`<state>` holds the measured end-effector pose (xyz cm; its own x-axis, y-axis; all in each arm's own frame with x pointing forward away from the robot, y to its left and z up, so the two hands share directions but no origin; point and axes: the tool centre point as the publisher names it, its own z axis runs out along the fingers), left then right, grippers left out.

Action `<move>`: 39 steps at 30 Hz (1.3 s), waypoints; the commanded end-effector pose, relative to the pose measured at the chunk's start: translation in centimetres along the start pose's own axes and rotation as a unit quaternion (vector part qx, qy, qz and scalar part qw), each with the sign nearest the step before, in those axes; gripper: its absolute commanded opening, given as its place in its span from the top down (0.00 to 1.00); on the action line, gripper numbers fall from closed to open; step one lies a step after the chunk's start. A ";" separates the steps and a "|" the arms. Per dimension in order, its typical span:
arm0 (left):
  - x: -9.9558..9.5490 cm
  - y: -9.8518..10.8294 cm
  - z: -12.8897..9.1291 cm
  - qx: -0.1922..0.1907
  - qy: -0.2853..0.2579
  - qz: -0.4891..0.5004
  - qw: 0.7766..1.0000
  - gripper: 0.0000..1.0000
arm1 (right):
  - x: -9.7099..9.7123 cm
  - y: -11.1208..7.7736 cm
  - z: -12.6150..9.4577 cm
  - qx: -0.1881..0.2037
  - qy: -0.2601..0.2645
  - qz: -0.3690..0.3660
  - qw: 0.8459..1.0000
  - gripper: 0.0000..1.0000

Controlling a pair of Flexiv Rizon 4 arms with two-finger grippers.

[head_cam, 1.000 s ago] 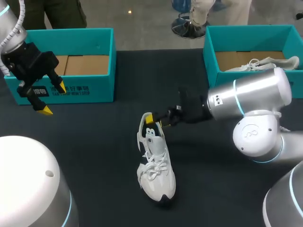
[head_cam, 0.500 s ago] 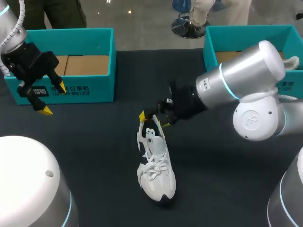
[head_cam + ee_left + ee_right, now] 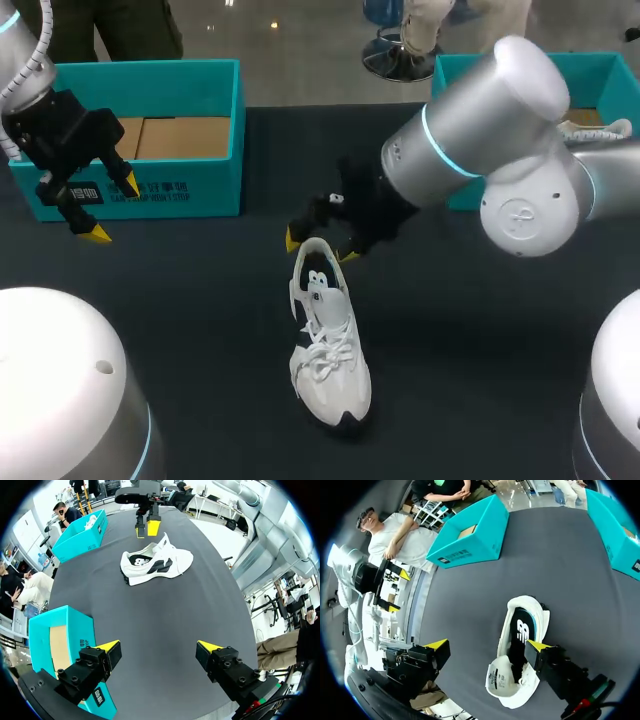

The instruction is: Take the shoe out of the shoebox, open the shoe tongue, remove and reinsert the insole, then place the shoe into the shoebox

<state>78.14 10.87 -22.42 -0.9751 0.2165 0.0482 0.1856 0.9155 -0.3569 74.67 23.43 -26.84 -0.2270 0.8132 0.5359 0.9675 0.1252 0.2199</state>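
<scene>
A white shoe [image 3: 328,345] lies on the black table, heel toward the far side and toe toward me. Its dark insole [image 3: 522,630] shows inside the opening, beside the white tongue [image 3: 500,677]. My right gripper [image 3: 318,245] hangs open just above the heel with nothing between its fingers. In the right wrist view one finger [image 3: 540,650] stands over the shoe [image 3: 520,650] and the other is off to its side. My left gripper [image 3: 112,208] is open and empty, in front of the left teal shoebox [image 3: 215,70]. From the left wrist view the shoe [image 3: 157,564] lies far ahead of it.
A second teal shoebox [image 3: 450,90] stands at the far right with another white shoe [image 3: 605,130] in it. The left box shows only its cardboard floor [image 3: 180,135]. Bare black table lies on both sides of the shoe.
My right arm has swung left and toward the far side, carrying its gripper from over the shoe's opening to the heel's far edge. The shoe and my left arm have stayed put.
</scene>
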 end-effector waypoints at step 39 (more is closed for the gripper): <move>0.1 0.0 0.0 -0.001 0.000 0.000 1.000 0.00 | -0.2 0.8 1.9 0.030 -0.214 0.035 0.976 1.00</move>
<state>78.14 10.87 -22.42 -0.9751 0.2165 0.0482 0.1856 0.9155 -0.3569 75.69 24.09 -28.25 -0.1088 0.9789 0.1729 0.9865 0.0849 0.1401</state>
